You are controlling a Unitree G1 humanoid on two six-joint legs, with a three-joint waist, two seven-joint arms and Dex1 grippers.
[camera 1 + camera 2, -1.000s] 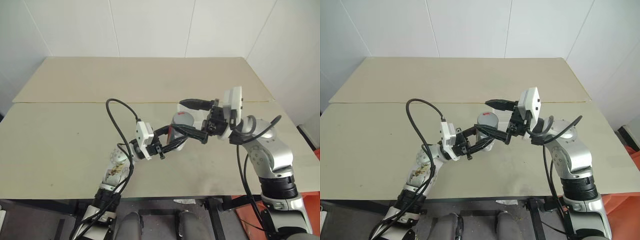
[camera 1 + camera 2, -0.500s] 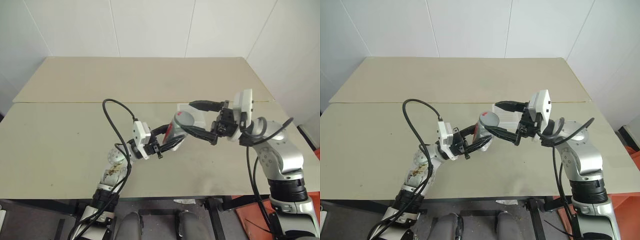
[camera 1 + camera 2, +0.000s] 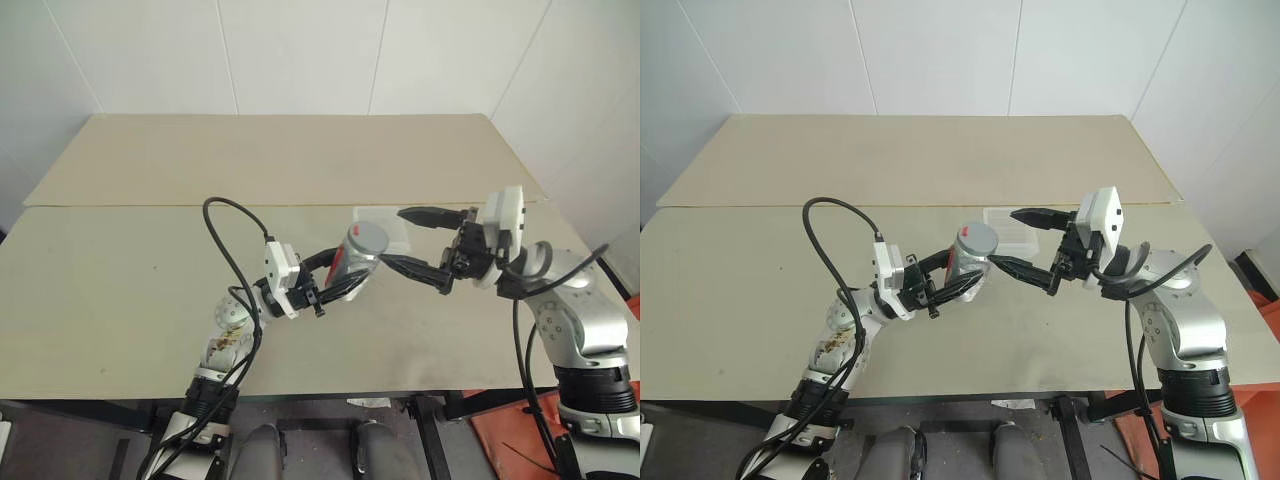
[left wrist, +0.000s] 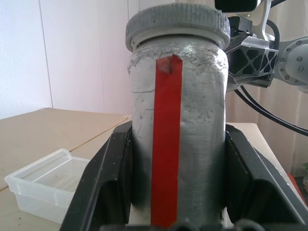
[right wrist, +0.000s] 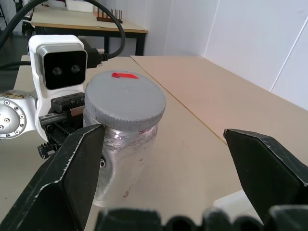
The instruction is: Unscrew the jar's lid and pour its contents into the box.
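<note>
My left gripper is shut on the jar, holding it tilted above the table. The jar is clear with a red strip and sits between the two black fingers. Its grey lid is on top, also seen as the lid in the right wrist view. My right gripper is open just to the right of the lid, its fingertips spread wide and touching nothing. The clear box lies on the table behind the jar.
The beige table has a seam running across it in front of a second board at the back. A black cable loops up from my left arm. White walls stand behind the table.
My right gripper has drawn back to the right, from straddling the lid to beside it, still open. The jar and my left gripper have stayed in place.
</note>
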